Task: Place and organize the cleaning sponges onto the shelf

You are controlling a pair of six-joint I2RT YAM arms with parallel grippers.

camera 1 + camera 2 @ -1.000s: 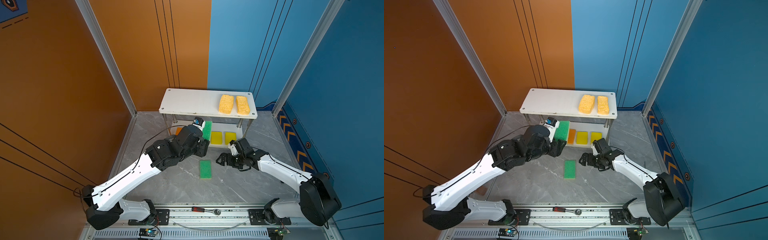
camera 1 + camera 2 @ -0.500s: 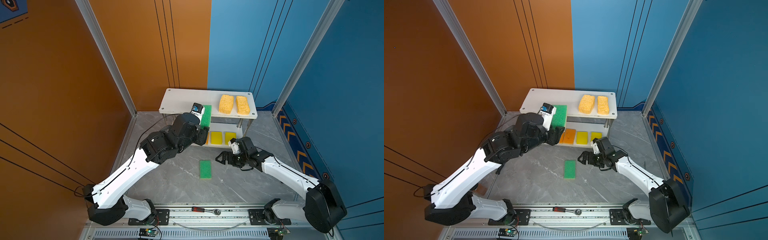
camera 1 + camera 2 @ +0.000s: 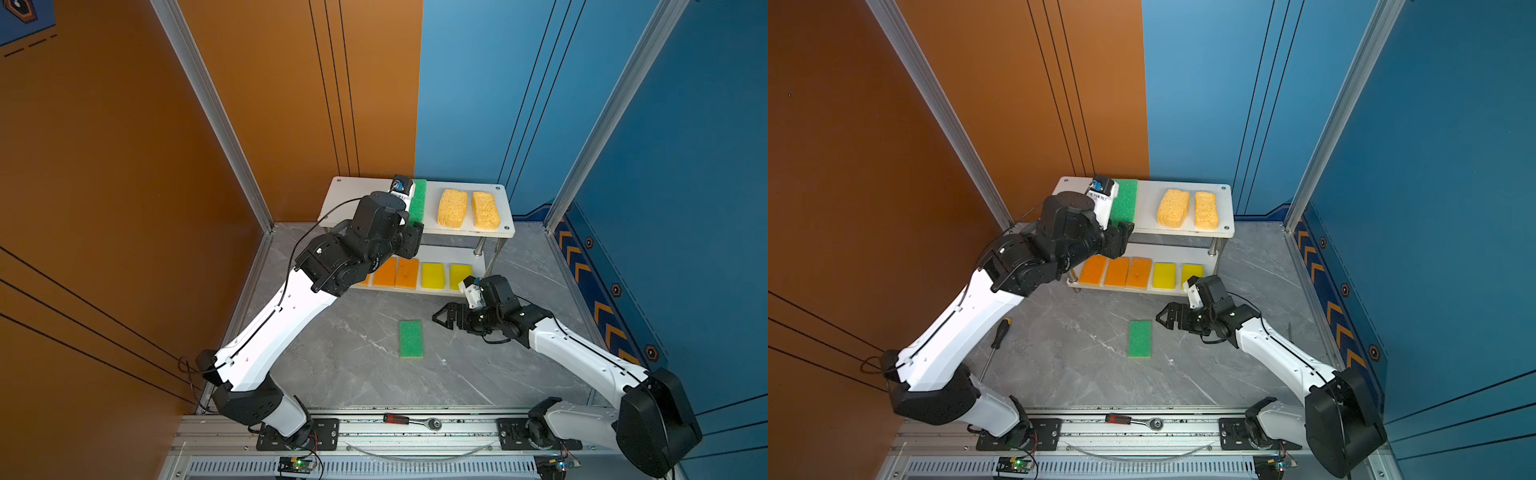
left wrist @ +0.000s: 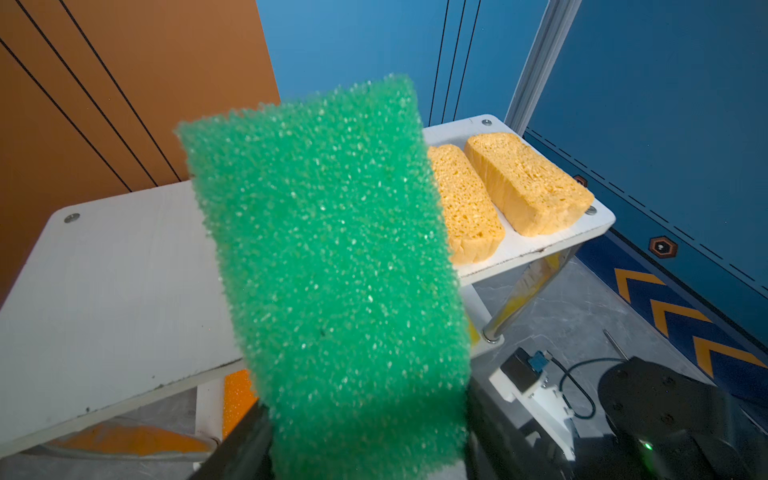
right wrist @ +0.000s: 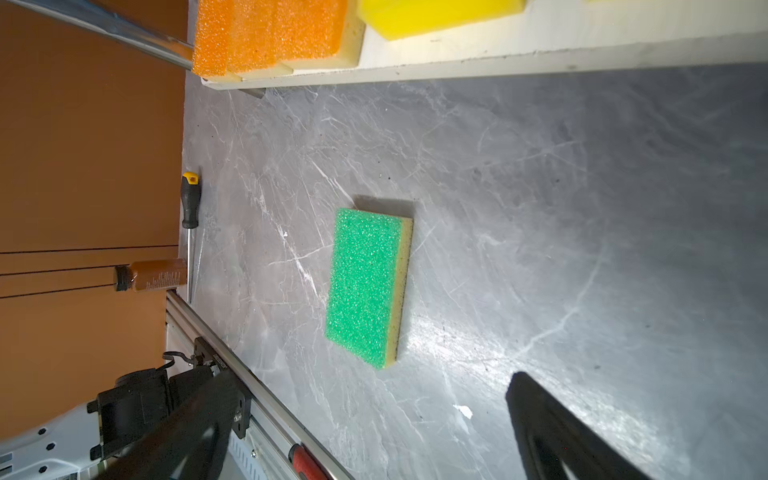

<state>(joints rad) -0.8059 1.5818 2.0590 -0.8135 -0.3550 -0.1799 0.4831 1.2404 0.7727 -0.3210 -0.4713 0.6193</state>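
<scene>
The left gripper point(image 3: 413, 232) is clamped tight on the near end of a green-topped sponge point(image 3: 1124, 201) and holds it above the top board point(image 4: 116, 270) of the white two-tier shelf point(image 3: 469, 232). The sponge crosses the board's front edge left of the middle, its long sides running front to back. I cannot tell whether its far end touches the board. To its left, bare white runs out to the board's left corners. To its right, a strip of board separates it from two porous yellow-orange sponges point(image 3: 452, 208) point(image 3: 485, 210), which lie side by side at the right end, just apart from each other.

On the lower board point(image 5: 540, 52), three orange-topped sponges point(image 3: 1093, 270) point(image 3: 1117, 272) point(image 3: 1139, 272) sit edge to edge from the left end. Two bright yellow sponges point(image 3: 1164, 275) point(image 3: 1192, 272) follow toward the right end.

The right gripper point(image 3: 442, 316) has its jaws spread wide with nothing between them. It hangs low over the grey tabletop point(image 3: 353, 374), just beside the second green-topped sponge point(image 3: 411, 338), which lies flat mid-table, well in front of the shelf with open marble all round it.

A screwdriver point(image 3: 995, 340) lies and a brown bottle point(image 5: 151, 275) stands along the tabletop's left edge, and a ratchet point(image 3: 411, 420) rests on the front rail
</scene>
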